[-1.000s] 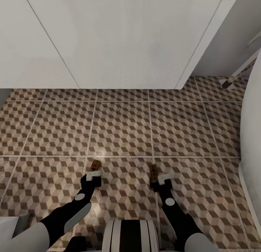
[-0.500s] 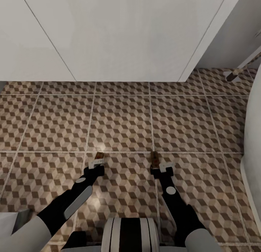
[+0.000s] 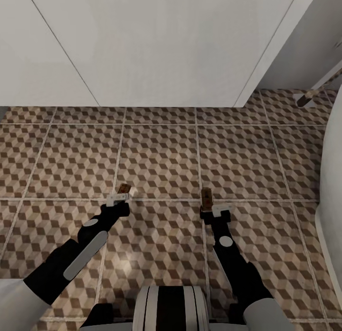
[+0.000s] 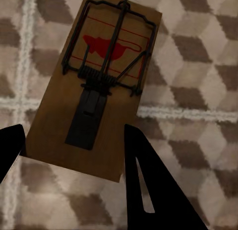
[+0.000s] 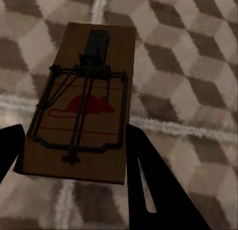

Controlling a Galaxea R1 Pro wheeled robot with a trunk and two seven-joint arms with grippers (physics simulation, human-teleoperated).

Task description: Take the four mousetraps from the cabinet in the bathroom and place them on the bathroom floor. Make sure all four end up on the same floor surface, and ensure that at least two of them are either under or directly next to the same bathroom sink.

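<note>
Both arms reach low over the cube-patterned bathroom floor. My left gripper is shut on one tan mousetrap; in the left wrist view this mousetrap sits between the black fingers, its red spot and wire facing up. My right gripper is shut on a second mousetrap, which also shows in the right wrist view, mousetrap. Both traps hang just above the tiles near a grout line. The white vanity front stands a tile ahead; basin, tap and wooden cabinet are out of view.
The curved white bathtub wall runs along the right edge. A slanted pale leg with a dark foot rests on the tiles beside the vanity's right corner. Open tiled floor lies between the grippers and the vanity.
The head view tilted, bringing the vanity slightly higher in the picture. Both arms have stretched forward with their traps, the left one further and slightly leftward.
</note>
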